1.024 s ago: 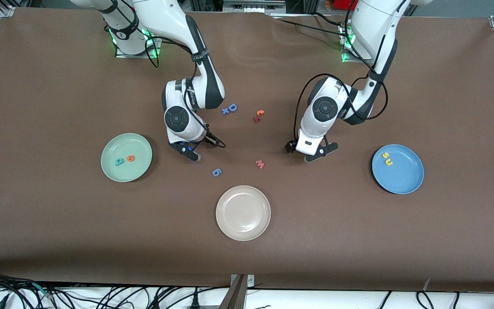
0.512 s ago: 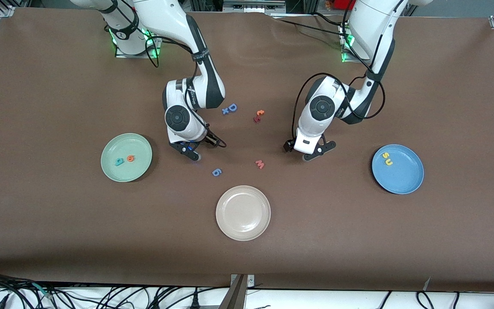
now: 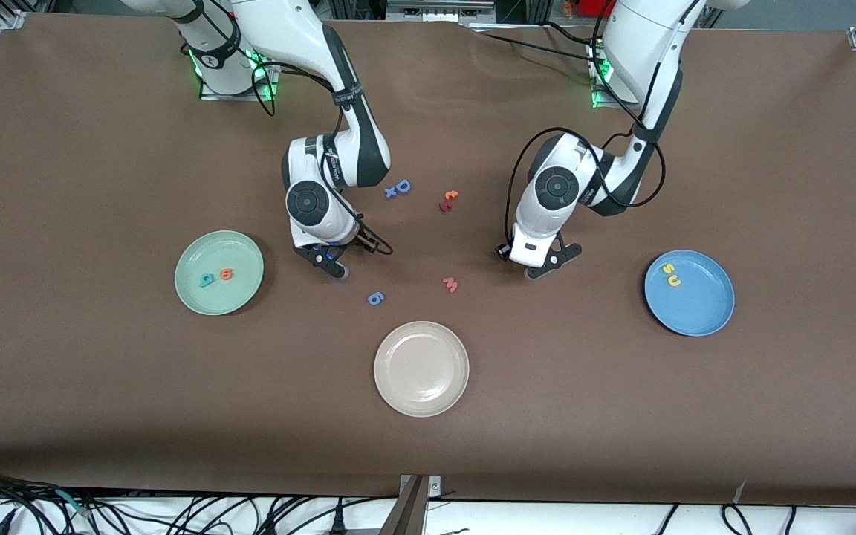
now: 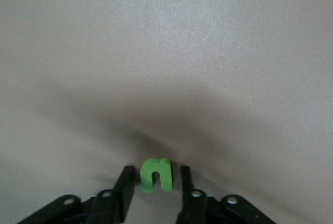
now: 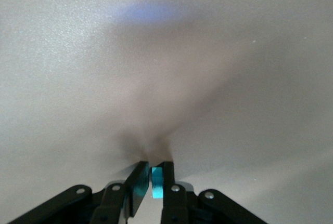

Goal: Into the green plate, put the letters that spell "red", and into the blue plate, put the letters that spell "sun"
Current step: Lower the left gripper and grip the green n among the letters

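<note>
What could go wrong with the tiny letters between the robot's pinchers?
1. The right gripper pinches the teal letter only at its very tips, so it might slip out before reaching the green plate.
2. The green n sits just at the tip of the left gripper and could tilt or drop.

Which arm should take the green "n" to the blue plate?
Left. The left gripper already has the green "n" between its fingers, and it is closer to the blue plate than the right gripper.

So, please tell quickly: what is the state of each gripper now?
Left gripper: closing on the green n, low over the table.
Right gripper: shut on a small teal piece.
</note>
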